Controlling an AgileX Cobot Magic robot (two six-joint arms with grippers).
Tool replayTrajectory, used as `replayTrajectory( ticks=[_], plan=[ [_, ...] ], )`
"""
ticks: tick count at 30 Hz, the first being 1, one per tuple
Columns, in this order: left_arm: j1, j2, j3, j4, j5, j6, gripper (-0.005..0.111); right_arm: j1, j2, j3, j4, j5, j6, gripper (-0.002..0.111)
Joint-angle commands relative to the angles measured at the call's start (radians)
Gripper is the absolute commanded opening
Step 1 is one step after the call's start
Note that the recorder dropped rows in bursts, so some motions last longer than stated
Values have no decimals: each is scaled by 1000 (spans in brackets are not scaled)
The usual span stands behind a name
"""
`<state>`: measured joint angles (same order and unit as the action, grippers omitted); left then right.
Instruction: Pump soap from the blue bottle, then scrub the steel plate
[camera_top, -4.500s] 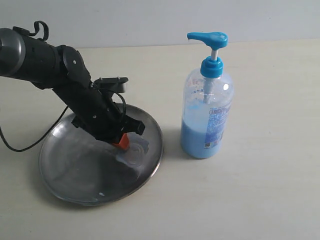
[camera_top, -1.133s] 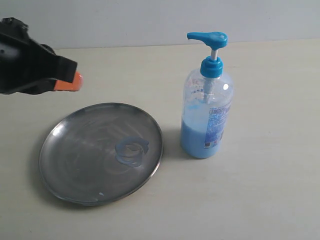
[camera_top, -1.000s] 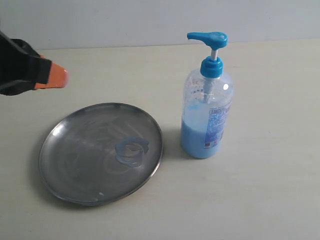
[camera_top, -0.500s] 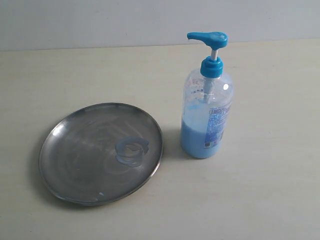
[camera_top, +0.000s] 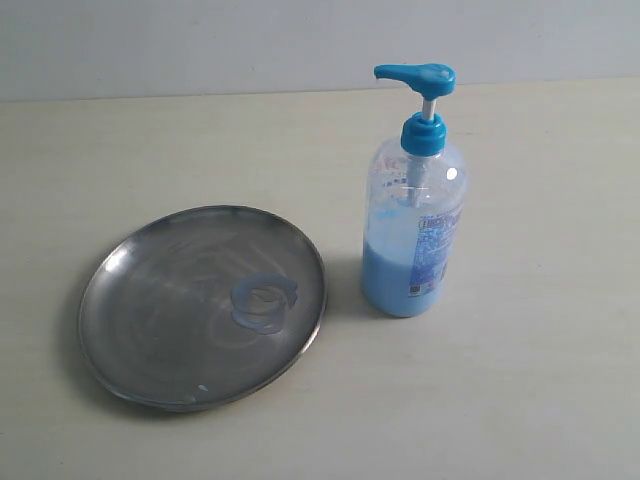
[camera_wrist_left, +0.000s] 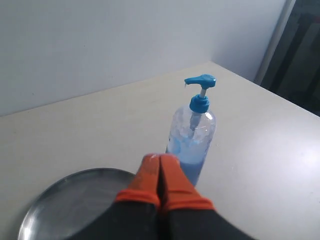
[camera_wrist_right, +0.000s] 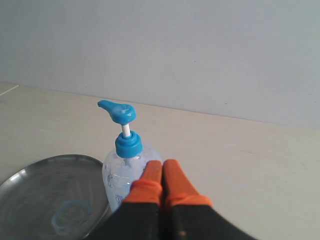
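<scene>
your left gripper (camera_wrist_left: 159, 172) pinched closed, empty; right gripper (camera_wrist_right: 162, 177) likewise. blue bottle (camera_top: 413, 240) upright on desk (camera_top: 520, 380) beside steel plate (camera_top: 150, 300), soap (camera_top: 264, 304) ring smeared on it.

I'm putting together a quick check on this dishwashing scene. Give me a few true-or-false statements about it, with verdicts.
1. The blue bottle stands upright beside the steel plate, not on it. True.
2. The plate is free of soap. False: a smeared ring of soap lies on it.
3. The left end effector and the right end effector are both shut, holding nothing. True.
4. The bottle is filled to its collar. False: the blue liquid fills only its lower part.
</scene>
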<state>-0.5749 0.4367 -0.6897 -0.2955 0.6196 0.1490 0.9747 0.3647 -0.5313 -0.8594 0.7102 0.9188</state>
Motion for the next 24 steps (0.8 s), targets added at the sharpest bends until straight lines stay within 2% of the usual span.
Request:
replayTrajectory(
  ticks=[1,10,12,14,17,20,24],
  plan=[
    [0,-5,6,-3,-13,5,0,-3,-3,5,-5,-3,0,0],
    [0,-5,30,-1,-22,5,0,-3,-3,5,-5,-3,0,0],
    [0,-17,71,-1,-22,5,0,-3,-3,5,-5,-13,0,0],
    [0,-67,153,61,-63,5,0,-3,-3,5,-5,-13,0,0],
    [53,-161,280,81,-220,5,0,-3,-3,5,-5,-11,0,0],
    [147,-265,412,81,-367,0,0,-3,-3,5,-5,-11,0,0],
    [231,-350,501,81,-420,-4,0,-3,-3,5,-5,-11,0,0]
  ],
)
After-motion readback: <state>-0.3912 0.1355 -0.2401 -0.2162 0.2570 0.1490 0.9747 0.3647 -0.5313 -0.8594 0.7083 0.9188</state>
